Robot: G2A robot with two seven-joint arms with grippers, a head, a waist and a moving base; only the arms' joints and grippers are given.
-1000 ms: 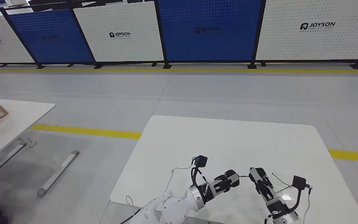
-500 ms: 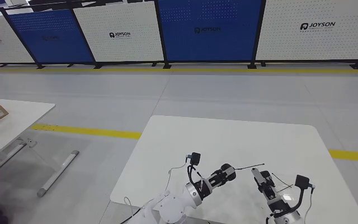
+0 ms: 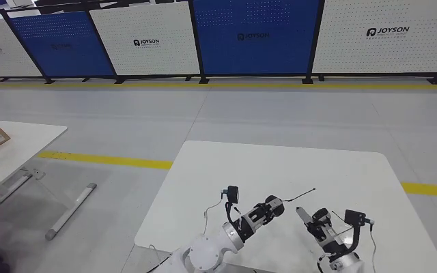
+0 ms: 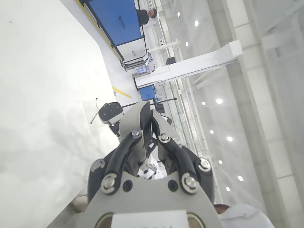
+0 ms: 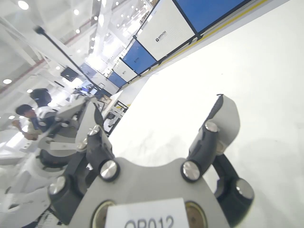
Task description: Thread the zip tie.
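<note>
Room: blue and white partition panels [image 3: 256, 34] stand at the far side, across a grey floor.
Table: we see a white table [image 3: 273, 164], with both arms over its near edge.
Left gripper: the left gripper [image 3: 275, 203] sits near the middle of that edge, its fingers clenched on one end of the zip tie.
Right gripper: the right gripper [image 3: 302, 217] is just to the right and a little nearer, its fingers spread wide and holding nothing.
Zip tie: the zip tie [image 3: 300, 195] is a thin black strap running from the left gripper toward the far right. It is lifted off the table, and its free end hangs in the air apart from the right gripper.
Risk: we judge the strap springy and pinched at one end only. If the right fingers close off-line, they could knock the free end aside or swivel the strap in the left grip. The tip and the head would then no longer line up for threading.
</note>
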